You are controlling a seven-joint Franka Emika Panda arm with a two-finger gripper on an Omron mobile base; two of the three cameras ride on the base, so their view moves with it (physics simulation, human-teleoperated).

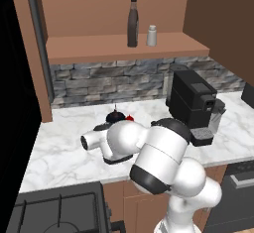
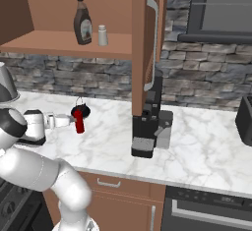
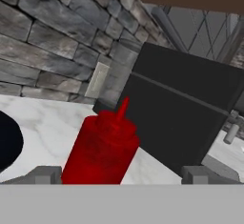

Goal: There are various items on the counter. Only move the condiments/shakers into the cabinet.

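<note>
The red bottle (image 3: 102, 144) stood upright on the white counter (image 2: 197, 146), right beside the round black object (image 2: 80, 110), with the black coffee machine (image 1: 192, 103) behind it. The gripper (image 3: 119, 174) sat level with it, fingers spread wide, one on each side of the bottle, nothing pinched. Up on the cabinet (image 1: 124, 46) shelf, the dark brown bottle (image 1: 132, 23) and pale shaker (image 1: 152, 35) stood side by side.
</note>
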